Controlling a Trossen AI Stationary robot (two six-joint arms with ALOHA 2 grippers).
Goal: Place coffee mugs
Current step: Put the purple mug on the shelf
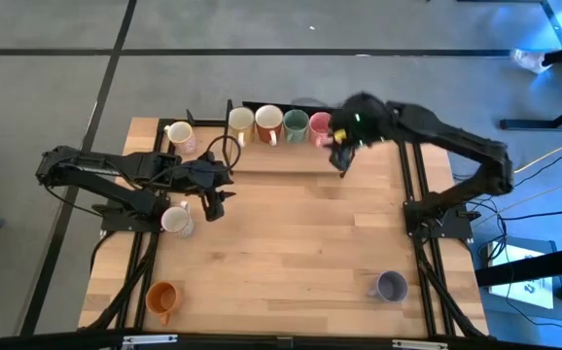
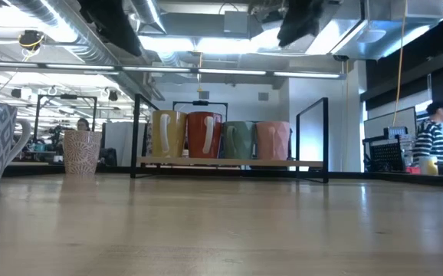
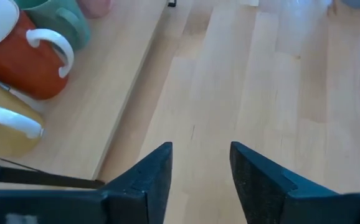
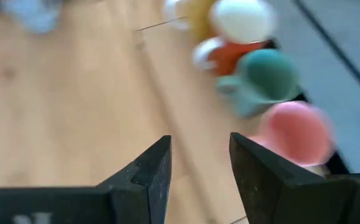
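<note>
Wooden tabletop (image 1: 291,233) holds eight mugs, all standing up with their open tops facing the ceiling. Four of them sit in a row on a low shelf (image 1: 262,160) along the far edge: a yellow mug (image 1: 240,122), an orange-red mug (image 1: 268,122), a green mug (image 1: 296,123) and a pink mug (image 1: 321,126), side by side and very close together. In the left wrist view the handles of the yellow and orange-red ones point out toward the middle of the tabletop.

A patterned pink mug (image 1: 179,136) stands just left of the shelf. A white mug (image 1: 176,220) stands by the left arm. An orange mug (image 1: 161,297) is near the front left corner, and a grey mug (image 1: 391,285) is near the front right.

The right tool (image 1: 340,154) hangs just beside the pink mug, fingers spread apart, holding nothing. The left tool (image 1: 215,202) hangs near the white mug, fingers also spread and empty.
</note>
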